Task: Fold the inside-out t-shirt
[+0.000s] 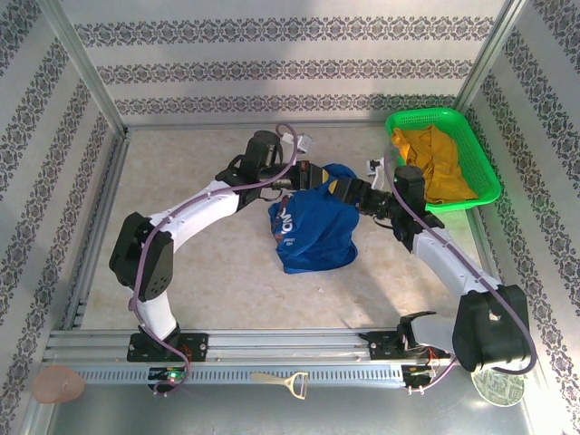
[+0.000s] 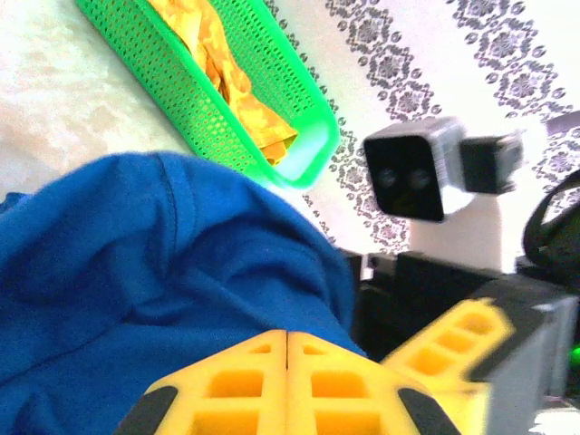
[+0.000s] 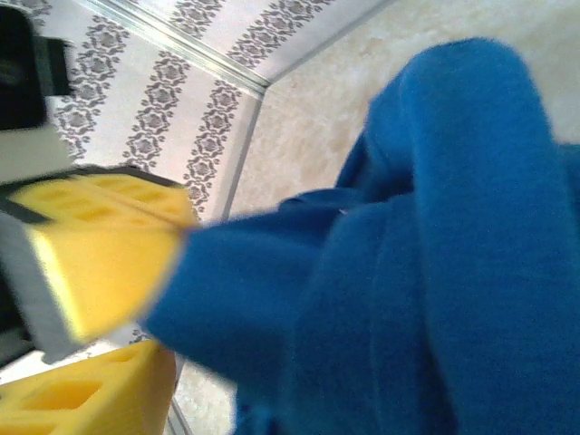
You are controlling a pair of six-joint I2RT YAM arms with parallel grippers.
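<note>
1. The step, I judge, is passing the raised cloth to one arm. To do it well, the left fingers (image 2: 245, 381) should pinch firmly and lift slowly, so nothing slips.
2. Left fingers: pressed fully together, apparently on an edge of the t-shirt (image 1: 313, 227).
3. Right fingers (image 3: 100, 254): apart, with blue cloth against the upper one; I see no grip.
4. The t-shirt sits bunched at mid-frame on the worktop (image 1: 208, 272), its upper part raised between both arms.
5. The basket (image 1: 426, 114) stands at the upper right, apart.
</note>
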